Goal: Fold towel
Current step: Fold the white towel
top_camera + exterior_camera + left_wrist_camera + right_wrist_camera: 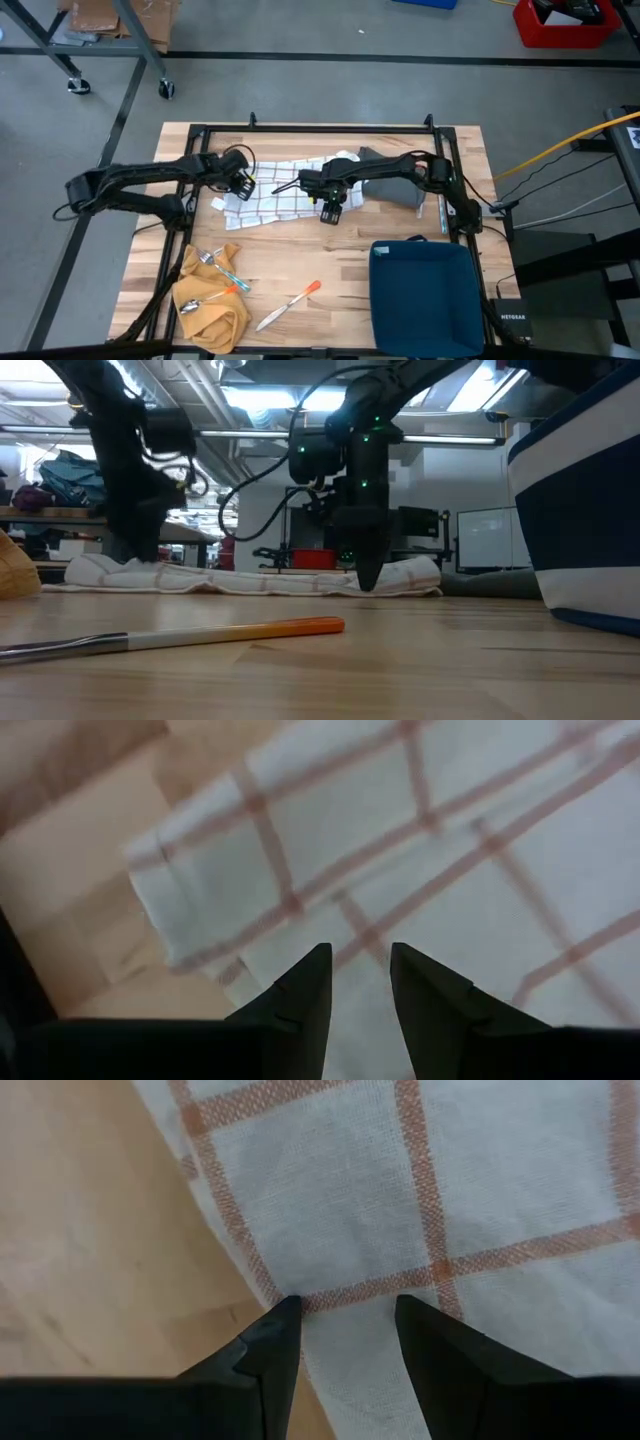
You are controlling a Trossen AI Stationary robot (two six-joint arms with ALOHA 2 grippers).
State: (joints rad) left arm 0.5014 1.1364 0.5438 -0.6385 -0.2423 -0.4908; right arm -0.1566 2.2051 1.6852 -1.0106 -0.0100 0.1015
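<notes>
The towel [285,195] lies spread near the middle of the table [330,270], white with thin orange-red checks, mostly flat but rumpled and bunched at its far right end. My left gripper [235,180] is down at its left edge, fingers parted a little over the cloth where a folded corner shows two layers. My right gripper [345,1320] stands at the towel's near edge, fingers apart and straddling the hem, tips right at the fabric; neither hand has closed on it.

A grey cloth [392,185] lies just beyond the towel's right end, under my right arm. The dark blue bin [425,295] at the near right shows nothing inside. At the near left, a mustard-yellow cloth [212,305] carries a fork [215,262] and a spoon [200,300]; an orange-handled knife [290,305] lies on bare wood between it and the bin.
</notes>
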